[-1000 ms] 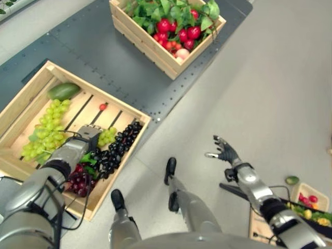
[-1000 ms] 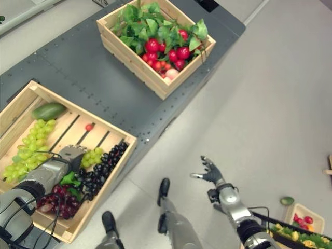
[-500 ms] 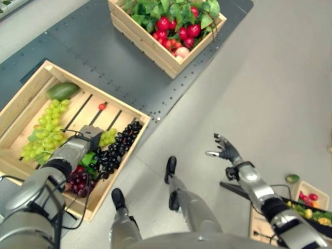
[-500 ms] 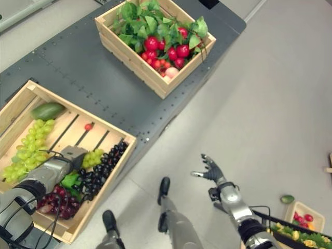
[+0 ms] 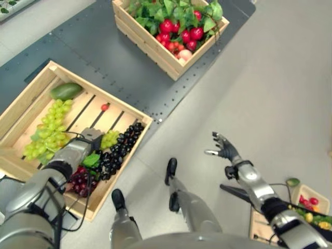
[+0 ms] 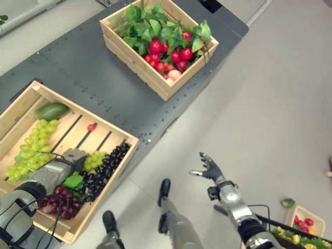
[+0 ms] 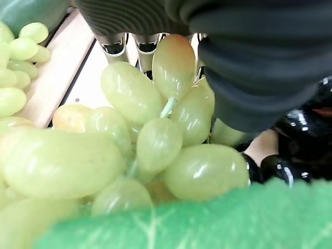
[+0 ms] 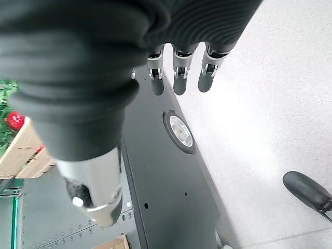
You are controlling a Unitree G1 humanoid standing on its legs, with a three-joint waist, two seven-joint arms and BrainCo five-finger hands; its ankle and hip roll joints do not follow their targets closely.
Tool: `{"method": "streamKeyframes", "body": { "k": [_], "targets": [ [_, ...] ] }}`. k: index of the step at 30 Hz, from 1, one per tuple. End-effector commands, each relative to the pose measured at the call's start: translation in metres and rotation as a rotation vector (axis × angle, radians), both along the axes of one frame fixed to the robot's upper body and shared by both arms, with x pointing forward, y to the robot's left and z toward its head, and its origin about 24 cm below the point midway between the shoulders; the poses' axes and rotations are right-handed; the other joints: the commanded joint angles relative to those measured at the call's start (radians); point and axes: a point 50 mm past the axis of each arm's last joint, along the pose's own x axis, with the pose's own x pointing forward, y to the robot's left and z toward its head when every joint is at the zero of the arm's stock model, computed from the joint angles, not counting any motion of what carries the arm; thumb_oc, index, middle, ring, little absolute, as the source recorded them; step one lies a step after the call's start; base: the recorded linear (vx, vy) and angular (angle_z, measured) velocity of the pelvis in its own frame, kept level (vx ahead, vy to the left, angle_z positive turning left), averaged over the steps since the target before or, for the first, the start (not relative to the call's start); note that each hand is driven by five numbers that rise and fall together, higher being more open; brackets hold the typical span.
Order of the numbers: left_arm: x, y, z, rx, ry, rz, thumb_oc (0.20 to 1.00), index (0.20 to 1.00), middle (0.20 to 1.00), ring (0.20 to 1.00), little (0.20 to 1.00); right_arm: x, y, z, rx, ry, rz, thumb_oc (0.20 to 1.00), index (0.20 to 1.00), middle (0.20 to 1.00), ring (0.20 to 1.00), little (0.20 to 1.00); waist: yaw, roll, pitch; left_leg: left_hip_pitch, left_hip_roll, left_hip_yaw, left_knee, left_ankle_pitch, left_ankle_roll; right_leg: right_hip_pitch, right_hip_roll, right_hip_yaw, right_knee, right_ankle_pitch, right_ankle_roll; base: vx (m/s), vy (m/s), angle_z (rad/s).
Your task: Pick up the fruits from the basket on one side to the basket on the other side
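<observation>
Dark grey platform (image 5: 98,52) on a pale floor carries two wooden crates. Left hand (image 5: 89,138) is down inside the near crate (image 5: 136,115), on a small green grape bunch (image 5: 108,139), black grapes (image 5: 120,148) just beside; its fingers are closed around the green bunch. Far crate (image 5: 155,53) well beyond it holds red fruit in leaves. Right hand (image 5: 223,149) hangs over the floor, fingers spread, holding nothing.

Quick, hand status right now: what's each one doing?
Left hand: down in the near crate at the small green grape bunch; fingers closed around it, but grip cannot be told.
Right hand: open, empty, above the floor.
</observation>
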Motion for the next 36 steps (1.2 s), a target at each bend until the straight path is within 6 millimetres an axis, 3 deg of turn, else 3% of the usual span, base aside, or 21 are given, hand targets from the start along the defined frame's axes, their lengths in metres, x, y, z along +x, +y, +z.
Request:
{"method": "streamKeyframes", "body": {
  "k": [1,7,9,17,21,22,24,25,26,27,28,29,30,31,36],
  "targets": [
    [-0.025,0.008,-0.026,-0.209,-0.057,0.188,0.200,0.200,0.200,0.200,0.200,0.003,0.000,0.014,0.085,-0.103,-0.051,1.000,1.000,1.000,1.000,1.000,0.008,-0.030,-0.009,-0.057,-0.081,-0.016,0.158,-0.112,0.093,0.076,0.064,-0.024,0.049,-0.148,0.103,0.01,-0.002,0.06],
    [-0.005,0.013,0.001,-0.309,-0.250,0.258,0.200,0.200,0.200,0.200,0.200,-0.006,0.001,0.007,0.089,-0.082,-0.046,1.000,1.000,1.000,1.000,1.000,0.017,-0.024,-0.020,-0.020,-0.088,-0.014,0.134,-0.101,0.087,0.112,0.055,-0.029,0.042,-0.155,0.104,0.00,-0.003,0.03],
    [0.003,0.025,0.026,-0.328,-0.375,0.280,0.200,0.200,0.200,0.200,0.200,-0.012,0.001,0.003,0.091,-0.068,-0.046,1.000,1.000,1.000,1.000,1.000,0.026,-0.018,-0.030,0.002,-0.094,-0.017,0.117,-0.094,0.085,0.133,0.052,-0.033,0.036,-0.159,0.106,0.02,-0.014,0.11],
    [-0.002,0.060,0.070,-0.367,-0.608,0.366,0.200,0.200,0.200,0.200,0.200,-0.027,0.000,-0.010,0.099,-0.012,-0.038,1.000,1.000,1.000,1.000,1.000,0.053,-0.007,-0.046,0.052,-0.110,-0.015,0.086,-0.081,0.082,0.185,0.047,-0.046,0.025,-0.169,0.106,0.00,-0.006,0.09],
    [-0.002,0.054,0.079,-0.539,-0.758,0.379,0.200,0.200,0.200,0.200,0.200,-0.033,0.001,-0.015,0.109,0.006,-0.046,1.000,1.000,1.000,1.000,1.000,0.066,0.006,-0.055,0.090,-0.118,-0.015,0.059,-0.071,0.081,0.215,0.045,-0.055,0.019,-0.174,0.109,-0.01,0.003,0.11],
    [-0.003,0.052,0.080,-0.562,-0.774,0.368,0.200,0.200,0.200,0.200,0.200,-0.035,-0.001,-0.016,0.110,0.010,-0.051,1.000,1.000,1.000,1.000,1.000,0.070,0.000,-0.052,0.085,-0.129,-0.003,0.058,-0.046,0.089,0.213,0.029,-0.072,0.023,-0.160,0.101,-0.07,0.006,0.10],
    [-0.001,0.041,0.072,-0.705,-0.817,0.393,0.200,0.200,0.200,0.200,0.200,-0.037,0.001,-0.020,0.110,0.025,-0.053,1.000,1.000,1.000,1.000,1.000,0.074,0.008,-0.060,0.106,-0.133,-0.004,0.050,-0.043,0.086,0.237,0.024,-0.081,0.018,-0.164,0.104,0.00,0.000,0.11],
    [0.006,0.026,0.194,-0.833,-1.082,0.094,0.200,0.200,0.200,0.200,0.200,-0.042,-0.019,-0.016,0.095,0.015,-0.104,1.000,1.000,1.000,1.000,1.000,0.093,0.019,-0.067,0.116,-0.136,-0.007,0.042,-0.043,0.088,0.248,0.022,-0.094,0.015,-0.165,0.108,0.03,0.016,0.16],
    [-0.018,0.029,0.138,-0.844,-0.974,0.127,0.200,0.200,0.200,0.200,0.200,-0.046,-0.016,-0.021,0.101,0.027,-0.128,1.000,1.000,1.000,1.000,1.000,0.119,0.027,-0.059,0.121,-0.140,-0.014,0.038,-0.035,0.088,0.261,0.012,-0.104,0.012,-0.168,0.108,0.02,0.023,0.20],
    [-0.050,0.037,0.069,-0.864,-0.879,0.289,0.200,0.200,0.200,0.200,0.200,-0.051,-0.014,-0.029,0.094,0.062,-0.127,1.000,1.000,1.000,1.000,1.000,0.120,0.036,-0.060,0.135,-0.142,-0.018,0.030,-0.032,0.087,0.273,0.009,-0.107,0.008,-0.171,0.109,0.02,0.049,0.40],
    [-0.055,0.005,0.068,-0.996,-0.889,0.233,0.200,0.200,0.200,0.200,0.200,-0.047,-0.017,-0.024,0.084,0.034,-0.141,1.000,1.000,1.000,1.000,1.000,0.137,0.036,-0.059,0.141,-0.142,-0.022,0.027,-0.031,0.086,0.283,0.007,-0.115,0.006,-0.176,0.110,0.03,0.021,0.37],
    [-0.059,0.005,0.067,-0.995,-0.886,0.245,0.200,0.200,0.200,0.200,0.200,-0.048,-0.017,-0.025,0.079,0.037,-0.135,1.000,1.000,1.000,1.000,1.000,0.131,0.040,-0.061,0.145,-0.141,-0.022,0.026,-0.031,0.086,0.286,0.008,-0.115,0.006,-0.176,0.110,0.03,0.007,0.33],
    [-0.064,-0.005,0.052,-1.028,-0.822,0.241,0.200,0.200,0.200,0.200,0.200,-0.047,-0.016,-0.026,0.076,0.049,-0.128,1.000,1.000,1.000,1.000,1.000,0.138,0.045,-0.066,0.154,-0.142,-0.029,0.020,-0.028,0.086,0.293,0.007,-0.117,0.004,-0.182,0.108,0.02,0.017,0.23],
    [-0.067,-0.002,0.061,-1.014,-0.834,0.220,0.200,0.200,0.200,0.200,0.200,-0.050,-0.023,-0.028,0.069,0.065,-0.150,1.000,1.000,1.000,1.000,1.000,0.143,0.053,-0.075,0.164,-0.144,-0.029,0.012,-0.029,0.086,0.305,0.006,-0.121,0.003,-0.187,0.108,0.02,0.016,0.28],
    [-0.068,0.004,0.070,-1.001,-0.881,0.229,0.200,0.200,0.200,0.200,0.200,-0.054,-0.024,-0.033,0.053,0.101,-0.138,1.000,1.000,1.000,1.000,1.000,0.149,0.072,-0.095,0.190,-0.147,-0.026,-0.008,-0.028,0.088,0.327,0.008,-0.131,0.004,-0.193,0.108,0.04,0.023,0.09]
  ]
}}
